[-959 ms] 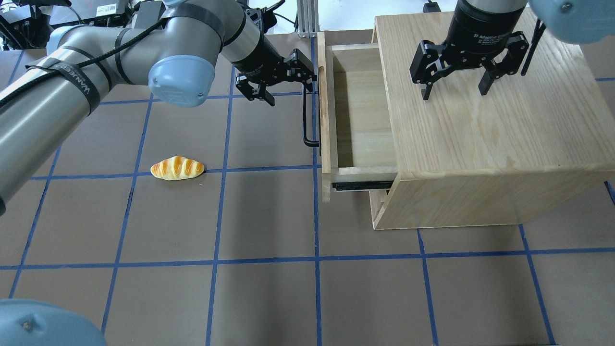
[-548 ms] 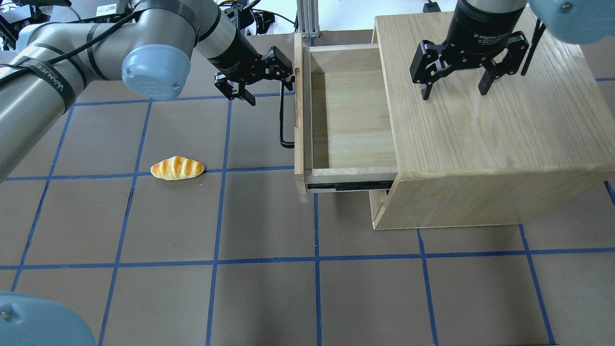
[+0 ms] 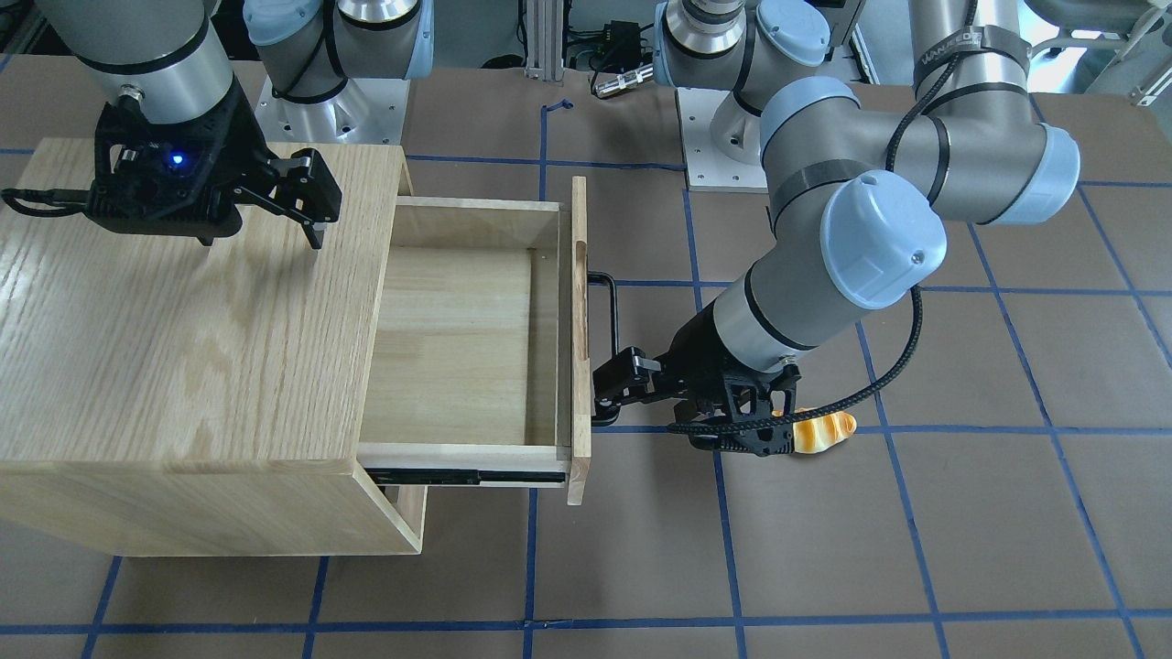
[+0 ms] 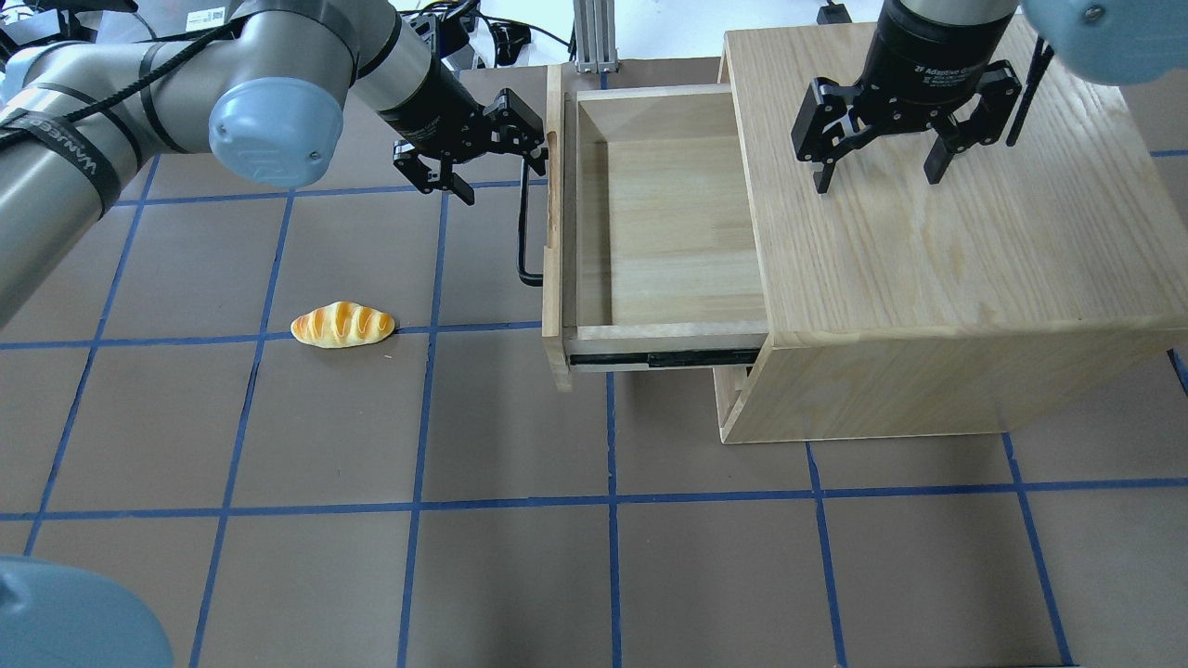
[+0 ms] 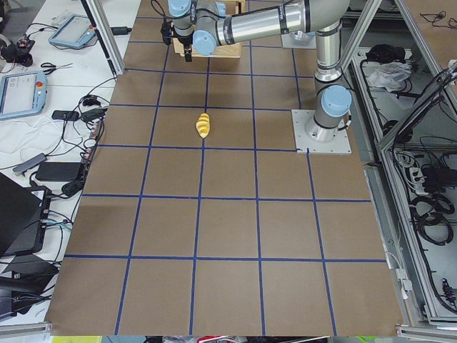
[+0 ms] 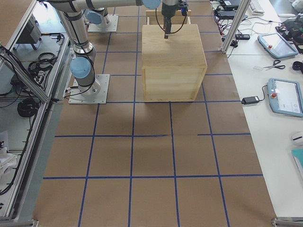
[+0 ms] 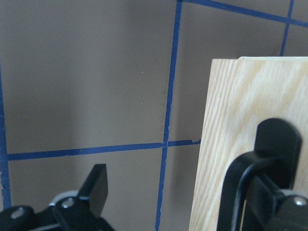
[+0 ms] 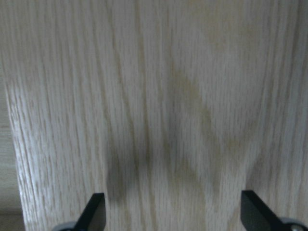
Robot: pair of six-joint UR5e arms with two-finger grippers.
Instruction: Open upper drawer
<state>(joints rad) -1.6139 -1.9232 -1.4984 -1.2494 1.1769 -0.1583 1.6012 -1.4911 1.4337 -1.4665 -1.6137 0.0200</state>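
The upper drawer point(image 4: 668, 232) of the oak-grain cabinet point(image 4: 937, 269) stands pulled far out to the left, and it is empty inside. Its black bar handle point(image 4: 524, 223) runs along the front panel point(image 4: 554, 241). My left gripper point(image 4: 501, 176) is open, with one finger hooked behind the far end of the handle. In the left wrist view that finger point(image 7: 279, 202) sits behind the bar point(image 7: 236, 187) against the panel point(image 7: 231, 110). My right gripper point(image 4: 879, 176) is open, its fingertips point(image 8: 94, 214) down on the cabinet top.
A toy bread roll point(image 4: 342, 325) lies on the brown table left of the drawer; in the front-facing view the roll point(image 3: 824, 430) shows just past my left wrist. A lower drawer front point(image 4: 733, 394) stays in under the open one.
The drawer has slid further out to the left with my left gripper hooked on its handle. My right gripper has stayed still on the cabinet top.
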